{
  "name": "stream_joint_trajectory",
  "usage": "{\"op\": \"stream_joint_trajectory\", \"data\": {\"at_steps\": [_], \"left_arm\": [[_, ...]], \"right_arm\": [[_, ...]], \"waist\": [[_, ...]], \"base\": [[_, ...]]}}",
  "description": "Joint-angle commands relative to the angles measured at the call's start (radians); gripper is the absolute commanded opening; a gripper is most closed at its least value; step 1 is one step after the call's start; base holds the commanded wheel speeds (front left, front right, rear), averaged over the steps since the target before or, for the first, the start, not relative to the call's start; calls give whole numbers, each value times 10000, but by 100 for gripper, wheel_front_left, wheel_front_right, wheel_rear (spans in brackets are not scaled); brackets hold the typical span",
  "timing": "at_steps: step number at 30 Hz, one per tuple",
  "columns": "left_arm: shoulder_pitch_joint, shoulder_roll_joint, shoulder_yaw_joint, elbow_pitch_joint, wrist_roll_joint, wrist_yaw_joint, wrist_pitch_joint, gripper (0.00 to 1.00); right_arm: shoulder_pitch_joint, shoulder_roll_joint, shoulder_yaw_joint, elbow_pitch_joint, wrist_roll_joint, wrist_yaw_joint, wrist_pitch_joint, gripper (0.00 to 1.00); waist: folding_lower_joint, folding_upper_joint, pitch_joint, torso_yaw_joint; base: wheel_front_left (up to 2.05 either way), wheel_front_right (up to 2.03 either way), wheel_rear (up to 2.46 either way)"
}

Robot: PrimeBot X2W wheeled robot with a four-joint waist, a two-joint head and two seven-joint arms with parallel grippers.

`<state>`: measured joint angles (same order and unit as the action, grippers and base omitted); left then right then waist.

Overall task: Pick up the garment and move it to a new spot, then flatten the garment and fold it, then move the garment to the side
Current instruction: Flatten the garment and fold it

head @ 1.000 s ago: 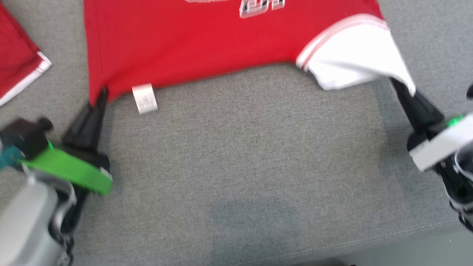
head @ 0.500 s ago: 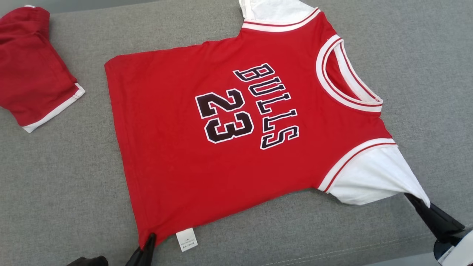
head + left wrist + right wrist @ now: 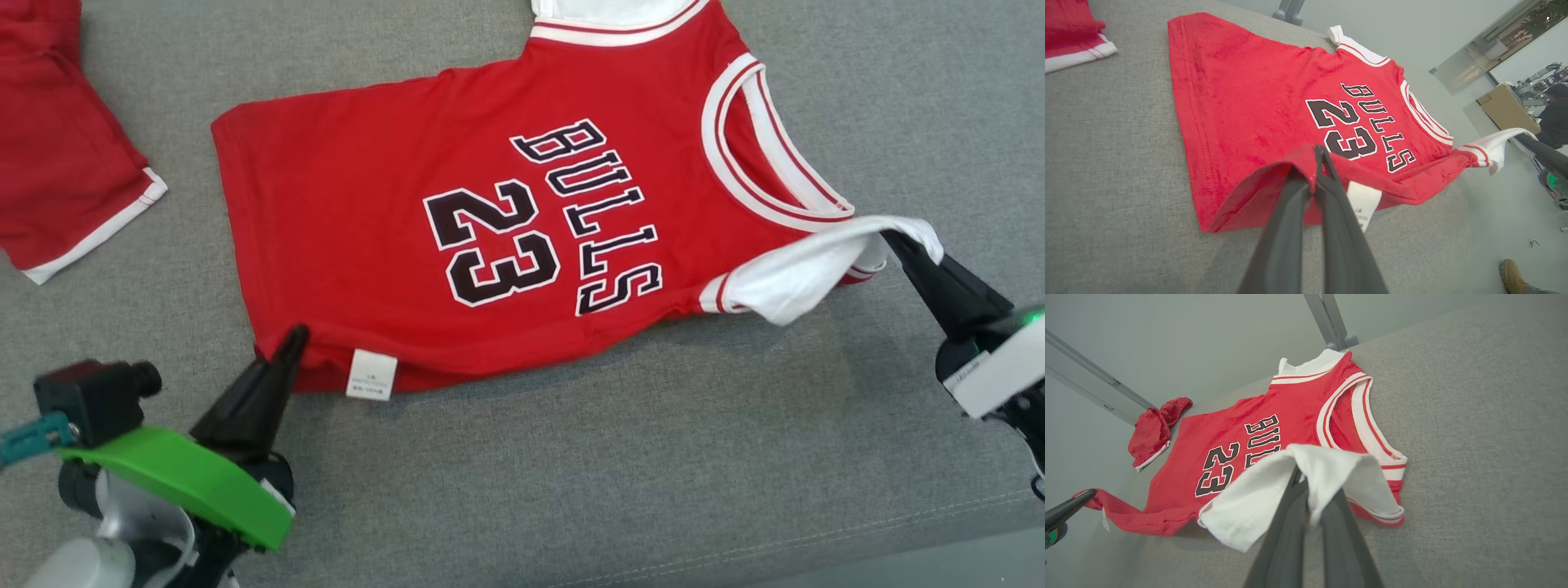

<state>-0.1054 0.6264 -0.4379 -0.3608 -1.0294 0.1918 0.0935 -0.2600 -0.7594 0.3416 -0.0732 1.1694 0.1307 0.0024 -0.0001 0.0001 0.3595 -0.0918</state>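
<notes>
The garment (image 3: 392, 220) is a red jersey with white sleeves and black "BULLS 23" lettering, spread on the grey cushion. My left gripper (image 3: 298, 333) is shut on its near hem corner, lifted off the surface (image 3: 1316, 153). My right gripper (image 3: 890, 237) is shut on the near white sleeve (image 3: 808, 265), raised and pulled over the jersey's near edge (image 3: 1300, 465). The near edge of the garment (image 3: 1249, 102) hangs between both grips, with a white care tag (image 3: 371, 376) dangling from it. The far half lies flat.
A second red piece of clothing with white trim (image 3: 57, 163) lies at the far left of the cushion (image 3: 571, 457). The cushion's seamed front edge (image 3: 816, 539) runs along the bottom right. A shoe (image 3: 1513, 271) stands on the floor beside the cushion.
The head camera has shifted between frames. Both grippers have carried the jersey's near edge up and toward its far side; the white sleeve now sits raised beside the collar.
</notes>
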Motion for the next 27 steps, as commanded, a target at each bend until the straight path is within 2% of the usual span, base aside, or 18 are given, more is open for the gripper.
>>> {"op": "stream_joint_trajectory", "data": {"at_steps": [1, 5, 7, 13, 18, 25, 26, 27], "left_arm": [[-476, 102, 139, 87, -96, 147, 143, 0], [-1789, -10, 232, 974, 93, 359, 627, 0], [-2372, -247, 214, 1570, 134, 413, 677, 0], [-3472, -836, -364, 3330, 421, 162, 865, 0], [-3832, -1118, -568, 4273, 705, 68, 606, 0], [-3918, -1273, -642, 4624, 743, -18, 452, 0], [-3899, -1334, -650, 4675, 672, -50, 426, 0], [-3895, -1350, -669, 4731, 684, -78, 395, 25]], "right_arm": [[-541, 195, 46, 249, -161, 0, 157, 0], [-2091, 846, 107, 1422, -702, 0, 421, 0], [-2732, 1151, 198, 2062, -1002, 0, 526, 0], [-4092, 1761, 906, 3301, -1587, 0, 849, 0], [-4817, 1927, 1468, 3889, -1701, 0, 876, 0], [-5237, 1777, 1809, 4492, -1770, 0, 574, 0], [-5269, 1788, 1818, 4568, -1777, 0, 412, 27], [-5271, 1823, 1839, 4710, -1717, 0, 340, 100]], "waist": [[1, -1, 445, 57], [1, -1, 956, 201], [1, -1, 1134, 272], [1, -1, 1357, 434], [1, -1, 1349, 549], [1, -1, 1252, 743], [1, -1, 1208, 771], [1, -1, 1165, 786]], "base": [[0, 0, 0], [0, 0, 0], [0, 0, 0], [0, 0, 0], [0, 0, 0], [0, 0, 0], [0, 0, 0], [0, 0, 0]]}}
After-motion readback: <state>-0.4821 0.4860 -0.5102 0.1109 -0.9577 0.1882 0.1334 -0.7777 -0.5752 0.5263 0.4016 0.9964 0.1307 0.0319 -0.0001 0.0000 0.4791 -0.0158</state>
